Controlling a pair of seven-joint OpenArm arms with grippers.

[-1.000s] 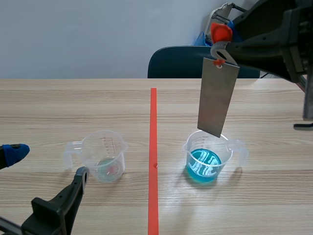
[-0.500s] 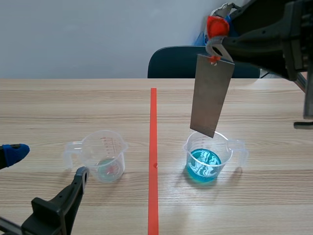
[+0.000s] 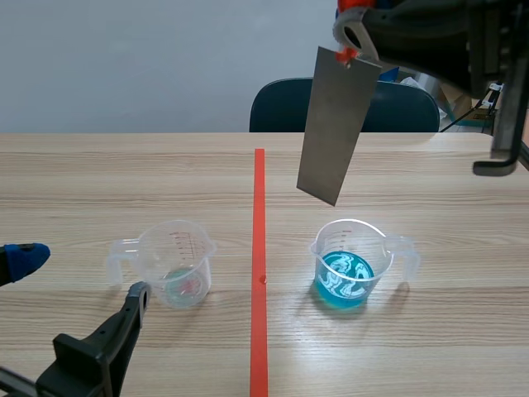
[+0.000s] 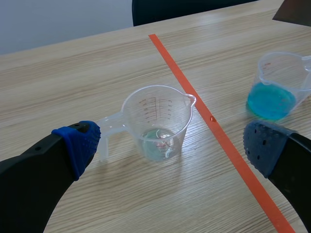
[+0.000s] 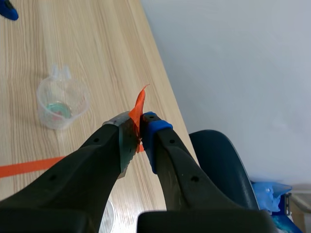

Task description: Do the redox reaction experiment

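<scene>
Metal plate is being held high in the air by the right gripper, which is being squeezed tight on the small orange-red tab at the plate's top. The plate is hanging over the worktop, up above the cup of blue liquid and a bit toward the orange-red line, and it is touching nothing.

A dip into a cup is probably being got ready, but which cup cannot be told. For a good dip, the plate's bottom edge is best being lined up over the middle of the cup's mouth and being let down slowly. That way the light plastic cup is not being knocked and nothing is being splashed.

The plate is looking flat, thin, grey and dull, and it is tilting a little. No wet marks can be made out on it.

Well apart, the left gripper is being held wide open, low beside the other cup, which is holding only a little pale liquid.
</scene>
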